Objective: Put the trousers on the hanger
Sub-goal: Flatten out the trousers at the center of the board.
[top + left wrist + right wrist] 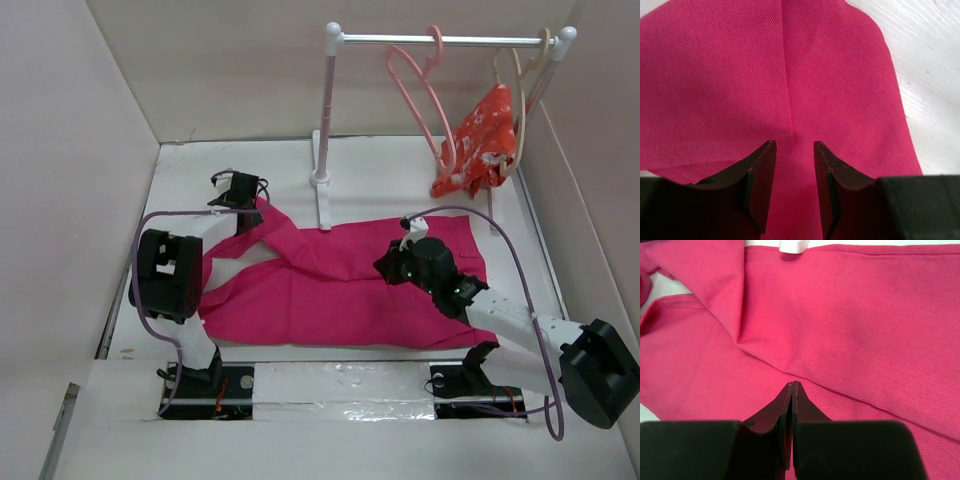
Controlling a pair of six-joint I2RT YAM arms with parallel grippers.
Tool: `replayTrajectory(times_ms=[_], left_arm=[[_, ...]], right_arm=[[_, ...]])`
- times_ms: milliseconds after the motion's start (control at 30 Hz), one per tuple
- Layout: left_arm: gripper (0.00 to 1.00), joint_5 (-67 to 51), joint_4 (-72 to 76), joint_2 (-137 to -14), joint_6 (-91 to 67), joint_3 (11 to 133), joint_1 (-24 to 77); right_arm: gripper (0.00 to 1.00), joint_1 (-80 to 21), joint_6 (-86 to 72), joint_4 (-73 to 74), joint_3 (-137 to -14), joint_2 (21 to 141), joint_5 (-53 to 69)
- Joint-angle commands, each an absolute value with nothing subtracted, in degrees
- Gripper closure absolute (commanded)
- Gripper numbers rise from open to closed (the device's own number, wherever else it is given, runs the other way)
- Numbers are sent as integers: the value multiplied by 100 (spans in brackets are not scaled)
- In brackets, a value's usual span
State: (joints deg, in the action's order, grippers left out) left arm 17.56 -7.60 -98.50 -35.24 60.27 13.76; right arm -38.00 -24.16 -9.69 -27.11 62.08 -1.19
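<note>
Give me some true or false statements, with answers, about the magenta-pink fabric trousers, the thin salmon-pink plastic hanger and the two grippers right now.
1. The magenta-pink fabric trousers lie spread on the white table. True.
2. The thin salmon-pink plastic hanger lies on the table. False: it hangs on the metal rail.
3. The right gripper is shut, its tip at the trousers. True.
4. The orange-red flowered garment lies on the trousers. False: it hangs from the cream-beige hanger on the rail.
5. The left gripper is over the trousers with its jaws apart. True.
</note>
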Motion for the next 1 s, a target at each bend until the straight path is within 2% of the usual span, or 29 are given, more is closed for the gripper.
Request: replayTrajectory(times_ms=[0, 200, 400, 433, 467, 533, 767, 967], left_arm=[[66, 2039, -1046, -10019, -3305, 6416, 1345], [67, 2162, -1142, -10309, -3340, 6425, 1345], [74, 2303, -1231, -10301, -3472, 6355, 1283], [76, 2285, -1178, -10222, -3480, 6320, 1283], [90, 2294, -1160, -10187, -3480, 6293, 1283], [100, 2268, -1134, -10151, -3463, 6267, 1283], [100, 2320, -1274, -9836, -3393, 6512, 1230], [100, 2426, -1722, -9615, -3024, 7198, 1107]], right_arm=[[94, -3911, -2382, -1485, -2628, 6135, -334], [93, -3911, -2391, -1476, -2619, 6126, -352], [92, -3911, -2417, -1467, -2549, 6012, -509], [92, -3911, -2408, -1494, -2549, 5994, -536], [92, -3911, -2400, -1485, -2558, 5994, -519], [91, -3911, -2382, -1354, -2610, 5994, -519], [90, -3911, -2399, -1345, -2540, 5907, -597], [89, -3911, -2391, -1318, -2575, 5933, -624]])
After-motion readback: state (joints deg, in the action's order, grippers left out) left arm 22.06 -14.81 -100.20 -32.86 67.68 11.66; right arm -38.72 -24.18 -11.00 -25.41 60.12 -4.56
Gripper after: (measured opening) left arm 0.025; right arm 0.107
